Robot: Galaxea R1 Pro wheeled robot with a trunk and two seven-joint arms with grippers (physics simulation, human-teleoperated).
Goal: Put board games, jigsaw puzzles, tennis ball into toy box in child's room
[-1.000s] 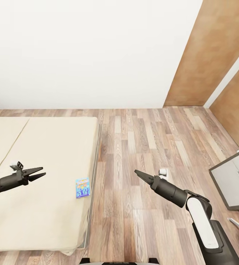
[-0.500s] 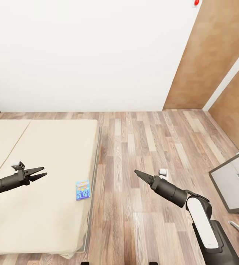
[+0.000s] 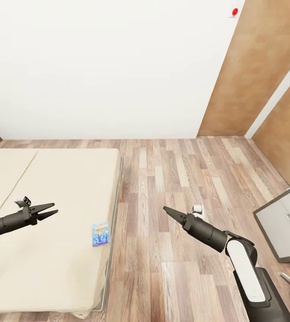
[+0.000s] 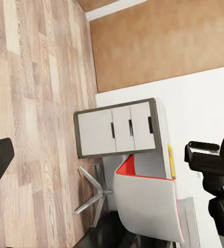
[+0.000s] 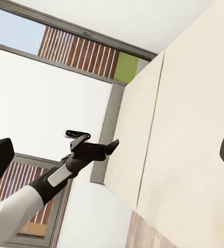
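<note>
Jaws: left gripper [image 3: 51, 210] slightly apart, empty, above beige mattress of bed [image 3: 51, 179]; right gripper [image 3: 167, 210] apart, empty, over wood plank floor [image 3: 171, 170]. Small blue board game box [image 3: 100, 233] flat near mattress edge. White wall [image 3: 109, 67] behind.

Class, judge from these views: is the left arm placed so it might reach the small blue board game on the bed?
Probably yes. The left gripper hovers open over the bed, and the blue board game lies flat near the mattress edge with nothing between them.

One bed [image 3: 51, 201], one blue board game [image 3: 100, 233] (near bed edge), one drawer cabinet [image 3: 283, 223], two arms.
</note>
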